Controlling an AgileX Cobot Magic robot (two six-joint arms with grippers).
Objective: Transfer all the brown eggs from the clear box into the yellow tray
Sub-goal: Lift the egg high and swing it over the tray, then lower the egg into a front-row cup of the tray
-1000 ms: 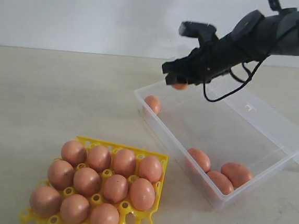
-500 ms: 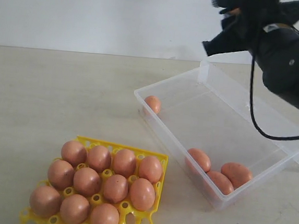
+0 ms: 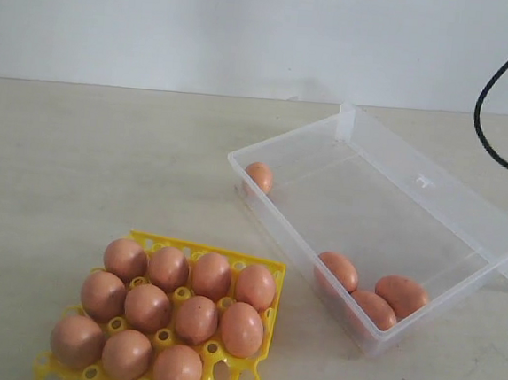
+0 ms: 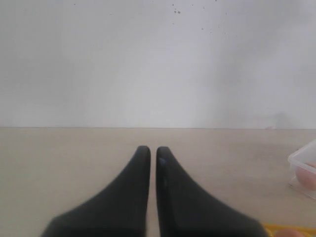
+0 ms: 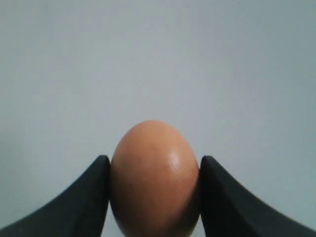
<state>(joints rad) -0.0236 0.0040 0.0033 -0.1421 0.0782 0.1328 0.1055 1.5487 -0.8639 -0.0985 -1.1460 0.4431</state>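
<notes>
My right jaws clamp one egg (image 5: pixel 154 182), with the jaws out of the exterior view. My left jaws sit all but shut, empty. The box (image 3: pixel 391 153) holds four eggs (image 3: pixel 340 270): one in its far left corner, three against the near right wall. The tray (image 3: pixel 230 255) carries eleven eggs (image 3: pixel 147 308), and its near right cup is free. Bare surface (image 3: pixel 105 159) separates tray and box.

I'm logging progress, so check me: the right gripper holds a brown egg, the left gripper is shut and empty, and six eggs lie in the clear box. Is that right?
Only the count is off: the exterior view shows four brown eggs in the clear box, not six. The right gripper does hold a brown egg, and the left gripper is shut and empty.
</notes>
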